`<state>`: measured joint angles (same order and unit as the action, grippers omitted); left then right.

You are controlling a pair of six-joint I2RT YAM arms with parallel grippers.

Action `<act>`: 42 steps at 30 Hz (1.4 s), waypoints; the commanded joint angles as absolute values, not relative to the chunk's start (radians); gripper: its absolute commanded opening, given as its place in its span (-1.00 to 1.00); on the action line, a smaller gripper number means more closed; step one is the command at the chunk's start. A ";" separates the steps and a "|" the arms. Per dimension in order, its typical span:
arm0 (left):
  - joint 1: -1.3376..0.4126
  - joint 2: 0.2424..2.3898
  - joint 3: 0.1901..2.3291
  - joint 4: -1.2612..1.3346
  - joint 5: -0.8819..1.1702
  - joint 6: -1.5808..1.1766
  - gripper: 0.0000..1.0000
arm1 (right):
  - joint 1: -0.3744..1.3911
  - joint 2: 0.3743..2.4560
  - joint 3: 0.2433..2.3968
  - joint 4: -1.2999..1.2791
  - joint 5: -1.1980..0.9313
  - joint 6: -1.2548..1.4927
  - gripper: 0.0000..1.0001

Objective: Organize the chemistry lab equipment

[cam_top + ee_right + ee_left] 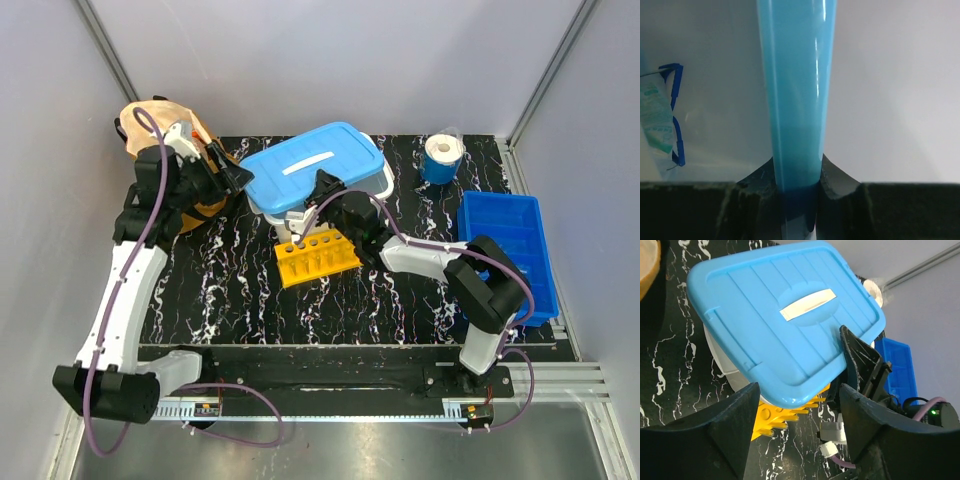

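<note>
A blue lid (315, 165) lies askew over a white box (381, 183) at the back middle. My right gripper (322, 192) is shut on the lid's near edge, which shows as an upright blue strip (796, 90) between its jaws (797, 185). Past that strip lie the safety glasses with the blue frame (676, 115) and a small packet with green print (655, 120). My left gripper (240, 178) hangs open just left of the lid (785, 320), with nothing between its fingers (715, 440). The other small items are out of view.
A yellow test-tube rack (315, 255) stands just in front of the box, also seen under the lid's corner (775, 415). A blue bin (505, 250) sits at the right, a blue and white roll (441, 157) at the back right, and the brown bag (165, 125) at the back left.
</note>
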<state>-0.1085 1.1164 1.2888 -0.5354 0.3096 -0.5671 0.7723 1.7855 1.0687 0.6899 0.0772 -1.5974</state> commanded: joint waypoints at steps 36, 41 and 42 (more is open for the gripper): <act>-0.104 1.488 1.301 -0.394 0.385 -0.425 0.11 | 0.859 1.756 1.042 0.784 0.301 -1.594 -0.43; -0.104 1.500 1.287 -0.387 0.390 -0.423 0.10 | 0.876 1.717 1.048 0.721 0.339 -1.545 -0.28; -0.104 1.505 1.287 -0.387 0.396 -0.423 0.09 | 0.879 1.710 1.046 0.713 0.348 -1.533 -0.25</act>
